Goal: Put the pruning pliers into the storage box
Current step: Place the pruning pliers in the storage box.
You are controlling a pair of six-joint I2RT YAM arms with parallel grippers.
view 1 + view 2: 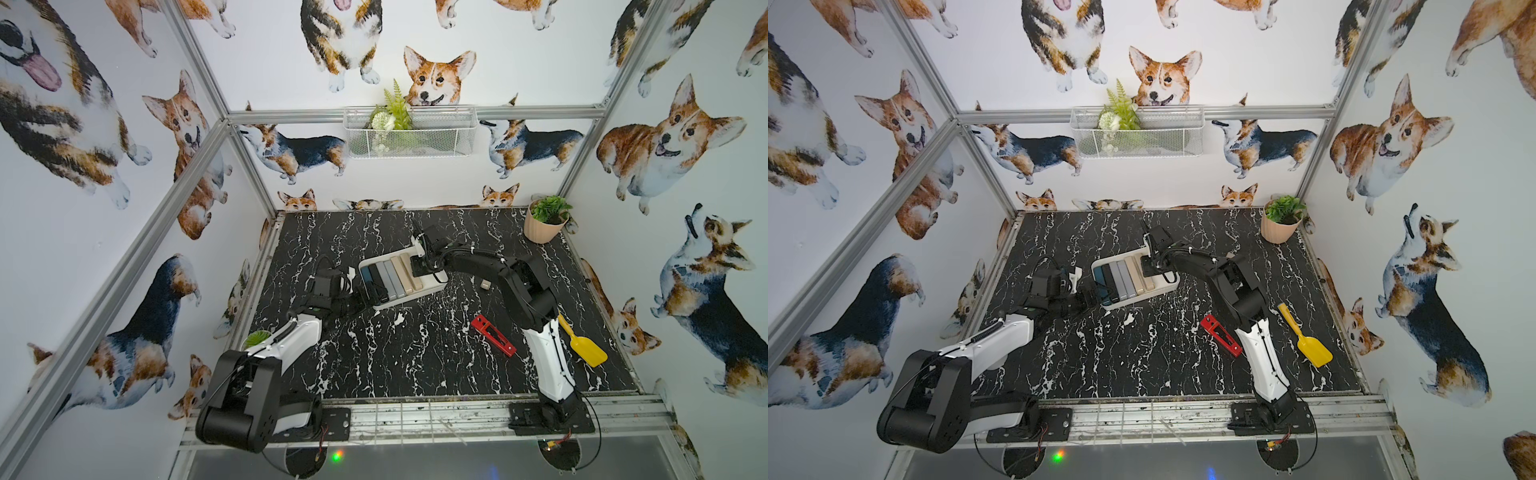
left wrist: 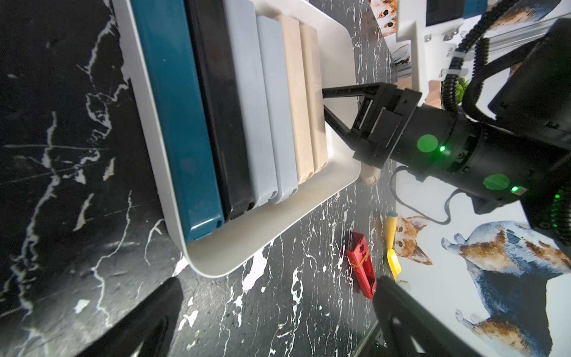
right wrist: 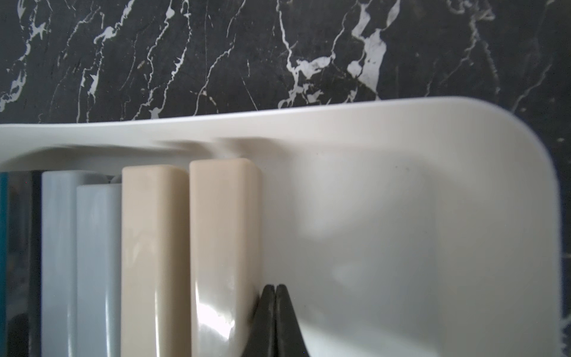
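The storage box (image 1: 437, 281), a shallow white tray, lies mid-table in both top views. Inside, side by side, are teal (image 2: 173, 123), black (image 2: 221, 123), two grey (image 2: 265, 117) and two beige (image 3: 154, 247) long bars. A red tool with black slots (image 1: 493, 335) lies on the table to the box's right and nearer the front. My right gripper (image 3: 275, 290) is shut and empty. Its tips rest in the bare part of the box (image 3: 401, 216), against the outer beige bar (image 3: 222, 235). My left gripper (image 2: 272, 318) stands open over bare table by the box's near-left corner (image 2: 216, 265).
A small beige piece (image 1: 485, 284) sits by the box's right side, partly behind my right arm. A yellow shovel (image 1: 582, 343) lies near the right edge. A potted plant (image 1: 545, 224) stands at the back right. A wire basket (image 1: 409, 131) hangs on the back wall.
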